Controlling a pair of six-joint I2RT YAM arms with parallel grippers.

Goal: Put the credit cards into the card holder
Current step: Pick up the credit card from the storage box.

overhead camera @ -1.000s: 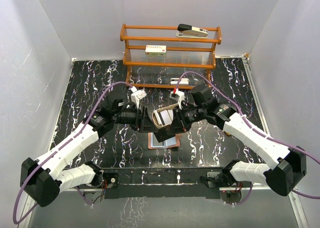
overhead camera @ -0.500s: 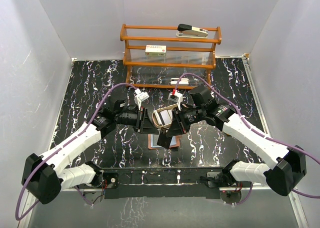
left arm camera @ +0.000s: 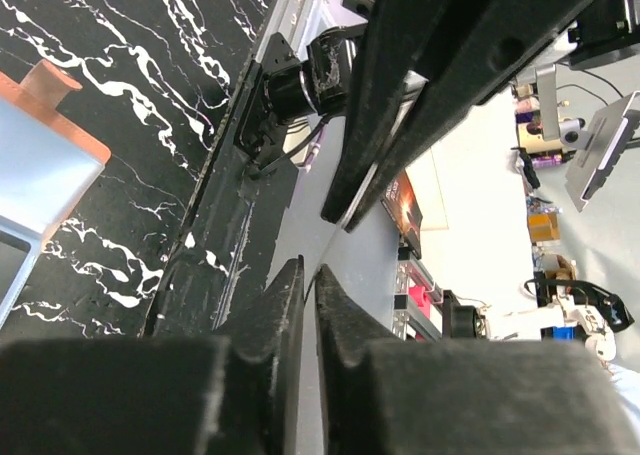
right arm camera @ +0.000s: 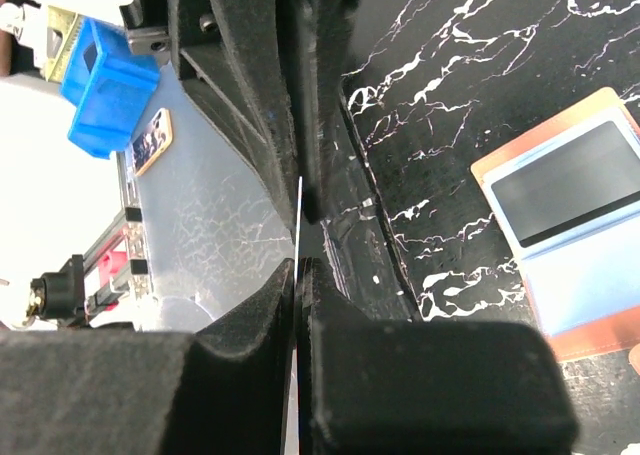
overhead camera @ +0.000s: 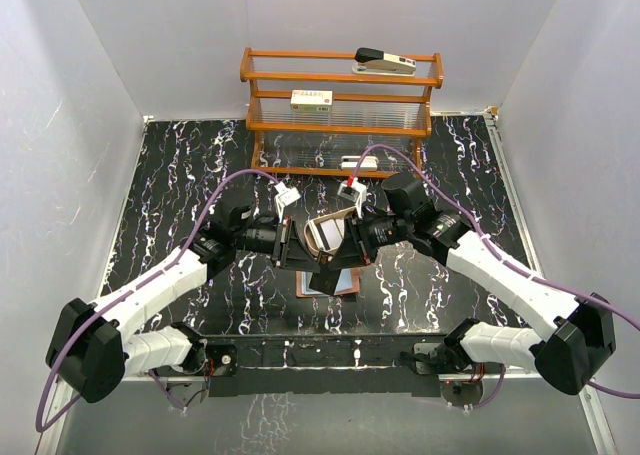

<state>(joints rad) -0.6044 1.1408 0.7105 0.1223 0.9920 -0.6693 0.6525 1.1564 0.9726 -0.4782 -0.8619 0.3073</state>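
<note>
You have one black marbled table (overhead camera: pixel 180 195), and the card holder (overhead camera: pixel 330 283) lies open and flat on it near the front edge, its bluish pockets facing up. Well behind the card holder stands one wooden rack (overhead camera: pixel 340 128) with three shelves.

Your two arms, the left arm (overhead camera: pixel 160 275) and the right arm (overhead camera: pixel 500 265), reach in from either side and meet directly above the card holder. Just behind it sits one tan oval tray (overhead camera: pixel 325 218).

On the rack, far behind the card holder, count one stapler (overhead camera: pixel 385 62) on top, one white box (overhead camera: pixel 311 100) on the middle shelf and one white item (overhead camera: pixel 358 162) on the bottom shelf.

One credit card (right arm camera: pixel 299 220) shows edge-on as a thin white line, lifted above the card holder's near side. The right gripper (right arm camera: pixel 298 267) is pressed together on its edge. The left gripper (left arm camera: pixel 308 275) is drawn to a narrow slit facing it. You cannot tell from these views whether it has fully closed or bites the same card.

One dark rectangle sits in a pocket of the card holder.
</note>
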